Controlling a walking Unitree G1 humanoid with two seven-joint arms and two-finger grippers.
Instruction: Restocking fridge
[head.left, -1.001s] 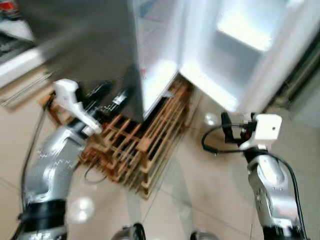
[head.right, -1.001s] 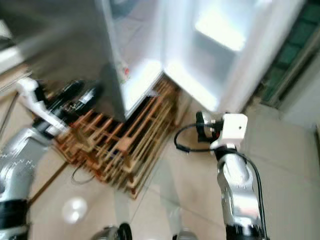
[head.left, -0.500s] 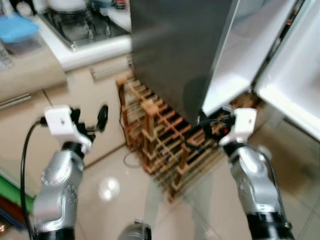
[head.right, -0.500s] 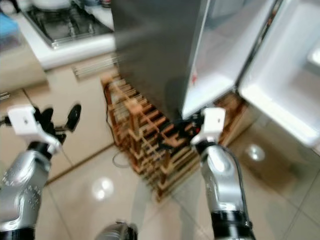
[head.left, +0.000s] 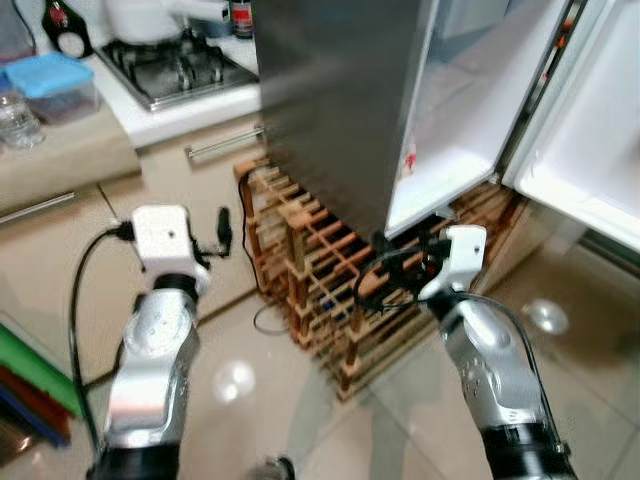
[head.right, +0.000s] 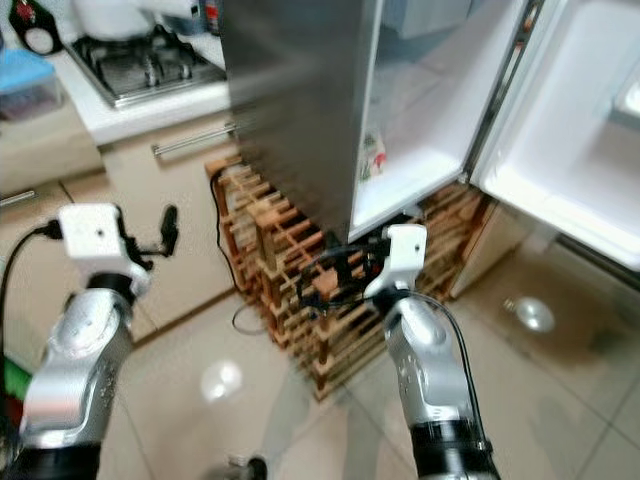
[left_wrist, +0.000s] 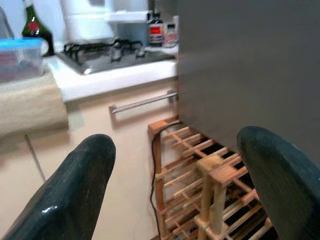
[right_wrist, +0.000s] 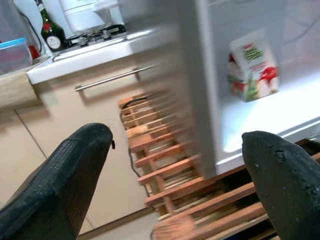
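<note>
You are facing the fridge (head.left: 340, 100), a tall grey-sided unit that stands in the middle of your view with its door (head.left: 590, 130) swung wide open to the right, showing the white interior. Left of the fridge runs the kitchen worktop (head.left: 70, 150), with pale cabinet fronts and a long metal handle (head.left: 225, 143) below it. A gas hob (head.left: 175, 65) sits on the far part of that worktop, just beside the fridge wall. At the foot of the fridge, on the tiled floor (head.left: 300, 410), stands a wooden lattice rack (head.left: 320, 280), with a black cable hanging down at its left side.

Further left on the worktop you have a clear box with a blue lid (head.left: 55, 85), and behind it, at the far edge, a dark bottle with a red label (head.left: 62, 28). Inside the fridge, on the low white shelf, stands a small carton (right_wrist: 252, 65) printed in red and green, upright and near the shelf's front edge.

Your left gripper (left_wrist: 170, 190) is raised in front of the cabinets, left of the rack, its two black fingers (left_wrist: 70, 190) spread wide with nothing between them. Your right gripper (right_wrist: 185, 190) is held up near the rack's top, just below the open fridge compartment, and its fingers (right_wrist: 62, 180) are likewise wide apart and empty.
</note>
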